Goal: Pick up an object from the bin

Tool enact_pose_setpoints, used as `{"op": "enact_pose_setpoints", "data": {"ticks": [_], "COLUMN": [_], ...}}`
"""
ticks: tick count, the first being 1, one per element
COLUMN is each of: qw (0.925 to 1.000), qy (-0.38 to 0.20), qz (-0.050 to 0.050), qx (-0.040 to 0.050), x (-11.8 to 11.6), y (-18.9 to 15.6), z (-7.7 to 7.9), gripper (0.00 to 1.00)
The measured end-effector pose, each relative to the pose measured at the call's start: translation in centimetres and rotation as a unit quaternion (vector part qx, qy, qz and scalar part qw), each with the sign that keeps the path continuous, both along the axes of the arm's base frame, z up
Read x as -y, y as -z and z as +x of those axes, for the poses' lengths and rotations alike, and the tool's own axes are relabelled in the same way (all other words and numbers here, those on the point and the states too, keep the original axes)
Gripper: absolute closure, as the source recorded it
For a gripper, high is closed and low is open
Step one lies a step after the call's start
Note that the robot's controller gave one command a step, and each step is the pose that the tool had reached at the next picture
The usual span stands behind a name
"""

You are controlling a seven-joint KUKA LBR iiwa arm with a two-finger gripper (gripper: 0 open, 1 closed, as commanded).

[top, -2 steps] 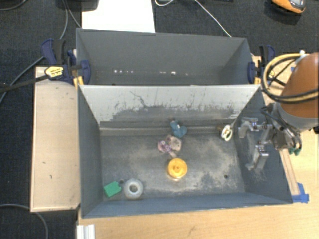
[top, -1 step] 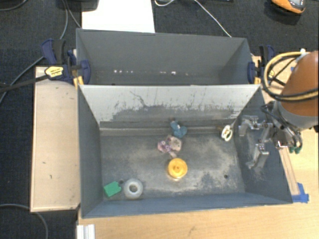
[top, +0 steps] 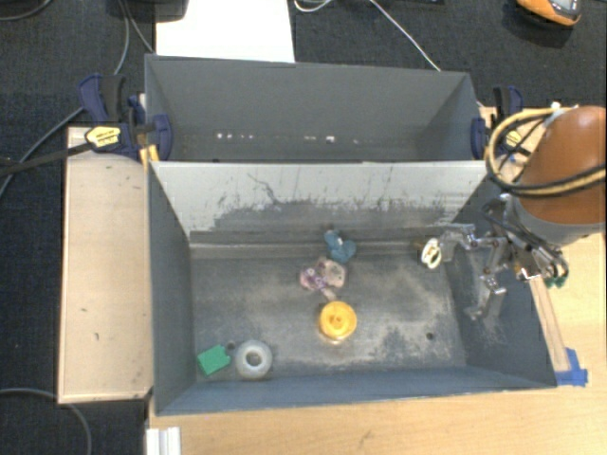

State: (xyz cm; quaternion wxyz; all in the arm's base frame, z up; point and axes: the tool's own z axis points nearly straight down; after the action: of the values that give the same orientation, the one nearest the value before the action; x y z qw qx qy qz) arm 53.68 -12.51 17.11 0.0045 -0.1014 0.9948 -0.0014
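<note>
Camera view looks down into the grey metal bin (top: 171, 282), with the gripper (top: 482, 303) low at its right end, close to the right wall and over a bare patch of scuffed floor. Whether the gripper is parted or closed cannot be told from this angle, since its metal parts overlap against the dark wall. Above it sits the arm's rounded orange cover (top: 569, 164), with looped cables (top: 507, 150) running across it. Just left of the gripper's upper metalwork, near the back edge of the floor, is a small pale ring-like piece (top: 432, 253); it cannot be told whether this lies loose or belongs to the robot. The bin's loose things all lie apart from the gripper, toward the left of it. Nearest is a yellow round disc (top: 337, 319) with an orange middle, lying flat about mid-floor. Just behind the disc, farther from the gripper, is a lilac lumpy toy (top: 324, 275), and close behind that a small blue piece (top: 339, 246) by the foot of the back wall. Well away from the gripper, in the front left corner, a green block (top: 213, 359) lies just beside a grey ring (top: 253, 358); whether they touch is unclear.
</note>
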Motion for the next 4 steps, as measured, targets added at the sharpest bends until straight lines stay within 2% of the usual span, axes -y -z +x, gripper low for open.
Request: {"op": "enact_pose_setpoints", "data": {"ticks": [1,2,3,4], "qw": [0.9996,0.9994,0.9998,1.0000], "qy": [0.028,0.036,-0.021,0.000], "qz": [0.001,0.001,0.000,0.001], "qx": [-0.0037,-0.0015,-0.0020,-0.0005], "x": [-1.5,-2.3,-2.7,-1.2], "y": [3.7,6.6,7.1,9.8], "z": [0.0,1.9,2.2,0.1], "gripper": [0.00,0.00,0.00,0.00]}}
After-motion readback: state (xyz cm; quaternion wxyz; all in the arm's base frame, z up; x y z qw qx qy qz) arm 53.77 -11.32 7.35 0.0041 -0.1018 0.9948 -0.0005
